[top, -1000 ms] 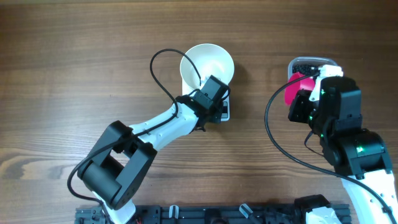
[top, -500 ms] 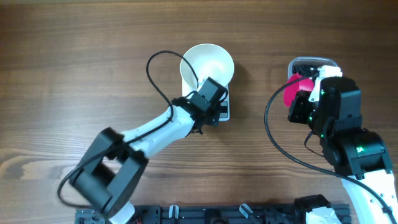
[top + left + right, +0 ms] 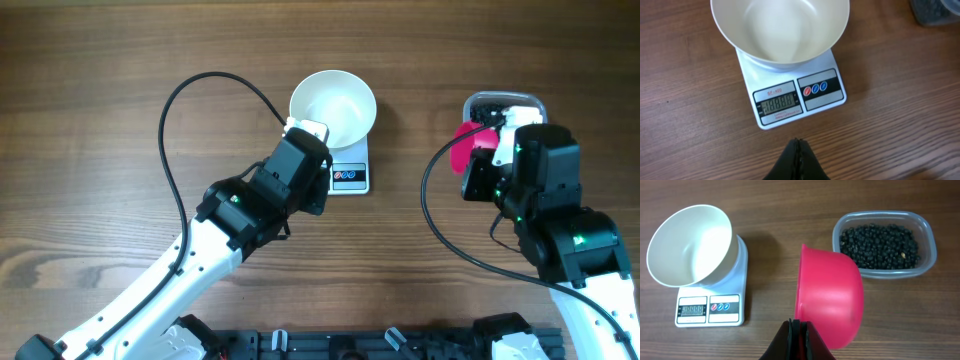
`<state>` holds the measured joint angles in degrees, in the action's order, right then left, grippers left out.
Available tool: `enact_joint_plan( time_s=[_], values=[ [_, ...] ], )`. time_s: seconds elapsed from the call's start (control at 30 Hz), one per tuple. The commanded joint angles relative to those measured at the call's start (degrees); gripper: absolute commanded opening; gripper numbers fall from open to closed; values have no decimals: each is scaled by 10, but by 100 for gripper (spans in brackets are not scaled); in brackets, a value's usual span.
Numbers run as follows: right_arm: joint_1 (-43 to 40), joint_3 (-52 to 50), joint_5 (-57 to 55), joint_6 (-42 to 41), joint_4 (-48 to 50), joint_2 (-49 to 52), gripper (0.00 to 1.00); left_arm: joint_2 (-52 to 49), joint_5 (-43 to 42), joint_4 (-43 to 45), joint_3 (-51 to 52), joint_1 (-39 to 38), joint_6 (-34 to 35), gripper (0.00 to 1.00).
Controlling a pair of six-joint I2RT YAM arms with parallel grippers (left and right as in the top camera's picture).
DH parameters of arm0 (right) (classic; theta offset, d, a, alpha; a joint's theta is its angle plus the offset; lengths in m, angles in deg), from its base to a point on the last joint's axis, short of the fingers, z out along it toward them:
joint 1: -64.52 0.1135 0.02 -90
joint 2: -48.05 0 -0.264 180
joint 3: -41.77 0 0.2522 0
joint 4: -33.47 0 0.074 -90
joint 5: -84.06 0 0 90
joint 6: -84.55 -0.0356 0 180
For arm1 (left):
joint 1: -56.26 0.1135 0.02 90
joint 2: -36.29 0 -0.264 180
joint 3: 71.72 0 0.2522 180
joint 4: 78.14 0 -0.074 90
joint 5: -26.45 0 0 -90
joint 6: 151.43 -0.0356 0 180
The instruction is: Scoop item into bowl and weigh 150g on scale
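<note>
Overhead: the round glossy white bowl (image 3: 333,107) stands empty on the small white rectangular digital scale (image 3: 350,178), mid-bench toward the far edge. The small round black beads (image 3: 487,105) lie in a clear plastic tub (image 3: 505,95) nearer the right edge, with a pink plastic scoop (image 3: 465,148) just beside it.

Left wrist: left gripper (image 3: 797,152) jaws fully closed, holding nothing, over bare wood beside the scale's display edge.

Right wrist: right gripper (image 3: 796,330) jaws pinched onto the scoop, which is tipped on its side between scale and tub.

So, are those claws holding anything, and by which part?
The right gripper pinches the red scoop by its near end, on the wrist side. The left gripper is shut on nothing.
</note>
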<state>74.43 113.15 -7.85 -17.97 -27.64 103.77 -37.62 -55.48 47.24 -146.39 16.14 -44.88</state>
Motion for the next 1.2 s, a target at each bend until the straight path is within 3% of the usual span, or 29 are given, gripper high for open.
enact_joint_plan(
  time_s=[0.0, 0.23, 0.3, 0.4, 0.43, 0.47, 0.53, 1.17],
  values=[
    [-2, 12, 16, 23, -2, 2, 4, 6, -1, -16, 4, -3, -16, 4],
    [-2, 12, 20, 20, 2, -21, 4, 6, 0, -31, 4, -2, -19, 4],
    [-2, 12, 21, 19, 1, -28, 4, 6, -1, -33, 4, -2, -84, 4],
    [-2, 12, 21, 19, 1, -31, 5, 9, -1, -71, 4, 1, -206, 22],
    [-2, 12, 20, 19, 2, -31, 4, 10, -1, -92, 4, 6, -208, 27],
    [-2, 12, 20, 19, 2, -31, 4, 10, -1, -119, 4, 16, -206, 39],
    [-2, 12, 21, 19, 1, -31, 4, 10, -1, -144, 4, 30, -206, 100],
    [-2, 13, 48, 5, -28, -31, 4, 9, -1, -141, 4, 33, -206, 100]
  ],
)
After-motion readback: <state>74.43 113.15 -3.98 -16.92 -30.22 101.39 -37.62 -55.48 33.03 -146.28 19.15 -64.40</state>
